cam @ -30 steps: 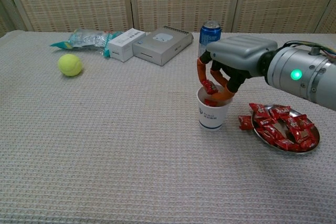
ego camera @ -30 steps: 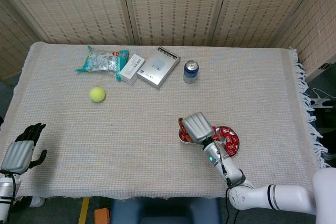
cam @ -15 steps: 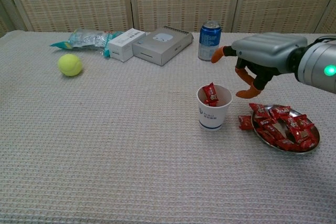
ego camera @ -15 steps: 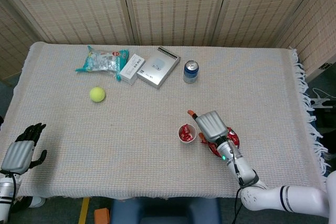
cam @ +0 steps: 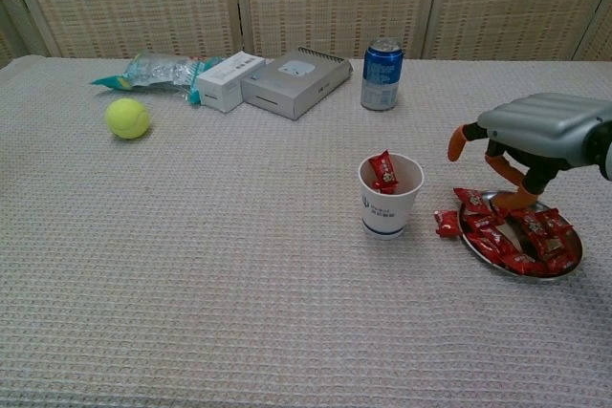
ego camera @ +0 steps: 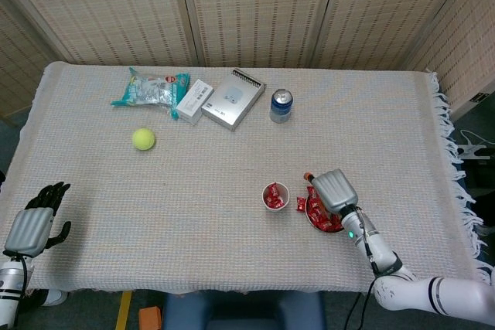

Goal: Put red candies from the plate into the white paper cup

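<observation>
Hovering over the plate [cam: 569, 269] with fingers spread and empty, the right hand [cam: 535, 136] has most red candies [cam: 516, 236] left to move, one lying on the desk beside the plate, while the white paper cup [cam: 389, 198] holds only a few.

I'm looking for print and finding almost none I can read. The white paper cup [cam: 390, 196] is showing a small dark blue logo on its front, too small to make out. The red candies [cam: 521, 233] at its three o'clock are carrying white marks on their wrappers, illegible. The blue can [cam: 381, 74] at twelve o'clock and the white box [cam: 229, 80] at eleven are showing lettering, all blurred.
</observation>
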### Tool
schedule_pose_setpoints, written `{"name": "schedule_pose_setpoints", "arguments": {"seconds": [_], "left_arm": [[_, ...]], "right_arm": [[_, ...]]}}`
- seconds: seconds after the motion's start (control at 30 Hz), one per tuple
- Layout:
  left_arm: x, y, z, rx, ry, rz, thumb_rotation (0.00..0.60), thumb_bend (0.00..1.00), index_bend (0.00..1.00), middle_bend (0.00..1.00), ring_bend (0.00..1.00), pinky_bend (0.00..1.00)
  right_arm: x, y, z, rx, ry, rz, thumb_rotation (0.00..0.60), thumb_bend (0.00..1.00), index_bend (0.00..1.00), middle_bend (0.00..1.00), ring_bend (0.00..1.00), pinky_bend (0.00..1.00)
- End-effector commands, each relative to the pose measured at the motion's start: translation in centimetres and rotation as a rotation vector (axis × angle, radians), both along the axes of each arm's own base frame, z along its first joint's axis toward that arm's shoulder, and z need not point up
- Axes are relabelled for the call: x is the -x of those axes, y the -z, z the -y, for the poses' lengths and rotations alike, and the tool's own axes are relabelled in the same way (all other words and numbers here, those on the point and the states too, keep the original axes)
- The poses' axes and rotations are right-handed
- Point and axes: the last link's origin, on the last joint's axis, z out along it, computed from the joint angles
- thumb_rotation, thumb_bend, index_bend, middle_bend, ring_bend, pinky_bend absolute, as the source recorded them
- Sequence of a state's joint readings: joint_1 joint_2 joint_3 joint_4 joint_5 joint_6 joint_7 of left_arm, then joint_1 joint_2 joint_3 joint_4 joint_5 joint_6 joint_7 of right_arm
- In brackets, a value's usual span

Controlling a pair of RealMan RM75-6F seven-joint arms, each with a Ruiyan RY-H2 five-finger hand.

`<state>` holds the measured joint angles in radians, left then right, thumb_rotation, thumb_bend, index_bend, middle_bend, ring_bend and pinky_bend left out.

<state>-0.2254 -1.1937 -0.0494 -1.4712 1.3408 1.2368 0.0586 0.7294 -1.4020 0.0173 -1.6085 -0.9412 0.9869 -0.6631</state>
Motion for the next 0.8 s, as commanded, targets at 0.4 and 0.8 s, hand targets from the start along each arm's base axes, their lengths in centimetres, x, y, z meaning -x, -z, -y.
{"name": "schedule_pose_setpoints", "arguments": {"seconds": [0.4, 0.8], "left_arm": [[0.1, 0.1, -0.1, 0.002, -0.005, -0.004, 0.600, 0.45, 0.00, 0.00, 0.00, 0.19], [0.1, -0.1, -0.1, -0.001, -0.006, 0.000, 0.600, 0.45, 0.00, 0.00, 0.00, 0.19]], "right_arm": [[1.6, 1.9, 0.4, -0.020, 0.033, -0.042, 0.600, 0.20, 0.36, 0.76, 0.77, 1.00], [0.7, 3.0, 0.9, -0.026, 0.027, -0.009, 0.600, 0.20, 0.38, 0.76, 0.77, 1.00]]}}
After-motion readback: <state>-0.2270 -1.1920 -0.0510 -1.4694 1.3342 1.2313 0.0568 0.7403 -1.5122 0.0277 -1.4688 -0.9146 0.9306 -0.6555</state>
